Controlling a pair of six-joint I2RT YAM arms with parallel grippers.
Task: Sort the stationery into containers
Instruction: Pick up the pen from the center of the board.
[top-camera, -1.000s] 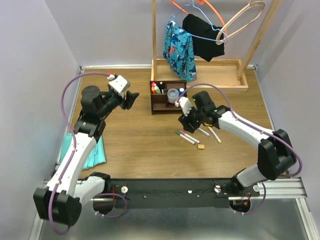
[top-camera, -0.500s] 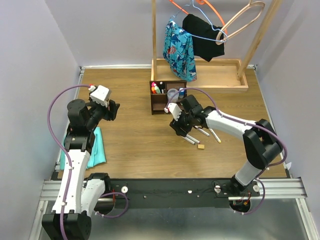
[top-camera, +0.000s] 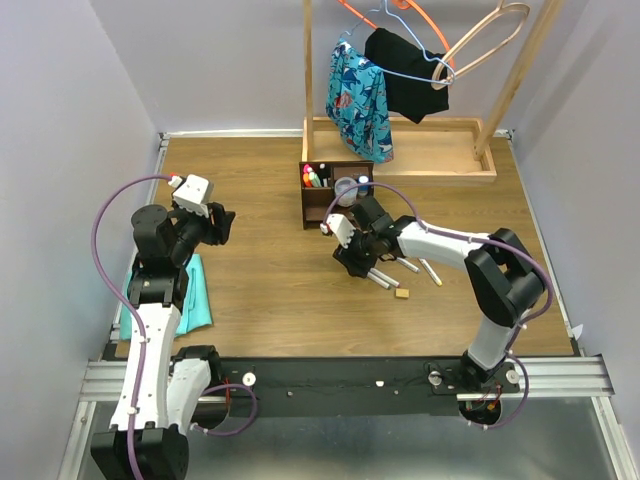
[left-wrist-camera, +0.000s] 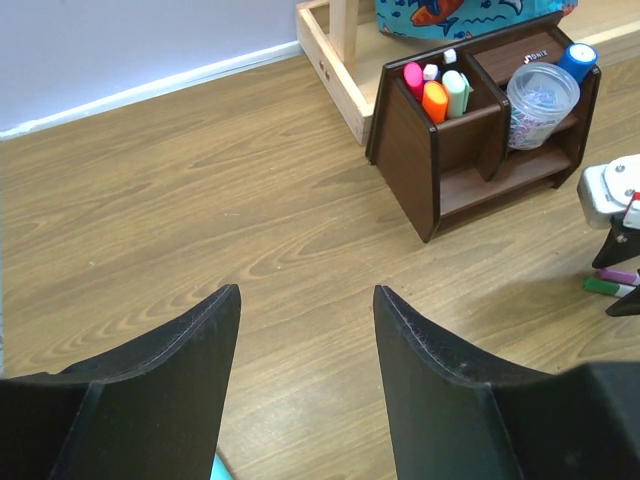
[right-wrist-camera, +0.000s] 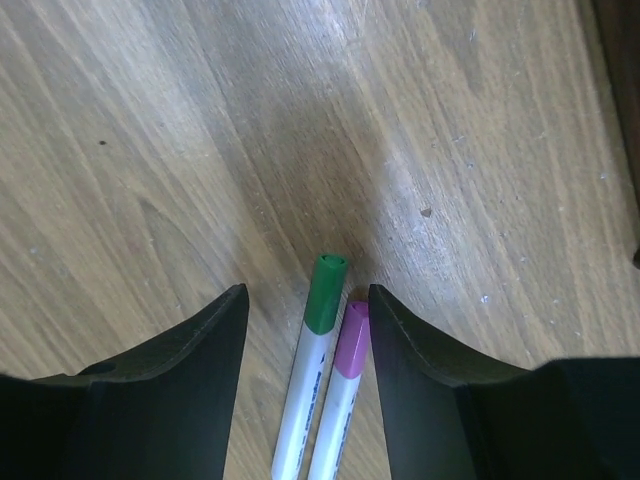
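Note:
The dark brown organizer (top-camera: 335, 197) stands mid-table, with highlighters (left-wrist-camera: 435, 95) and a clear round tub (left-wrist-camera: 540, 98) in its compartments. My right gripper (right-wrist-camera: 305, 292) is down at the table in front of it, open. Its fingers straddle the cap ends of a green-capped marker (right-wrist-camera: 324, 298) and a purple-capped marker (right-wrist-camera: 350, 330), which lie side by side. The purple cap is close against the right finger. Two more markers (top-camera: 430, 270) and a tan eraser (top-camera: 402, 293) lie to the right. My left gripper (left-wrist-camera: 305, 290) hovers open and empty over bare wood at the left.
A teal folded cloth (top-camera: 190, 300) lies at the left edge under the left arm. The clothes rack's light wooden tray (top-camera: 420, 152) with hanging garments (top-camera: 358, 95) stands right behind the organizer. Walls close in on three sides.
The left arm has drawn back to the left, away from the organizer. The right gripper has moved left and down over the green and purple markers, and its jaws have narrowed a little.

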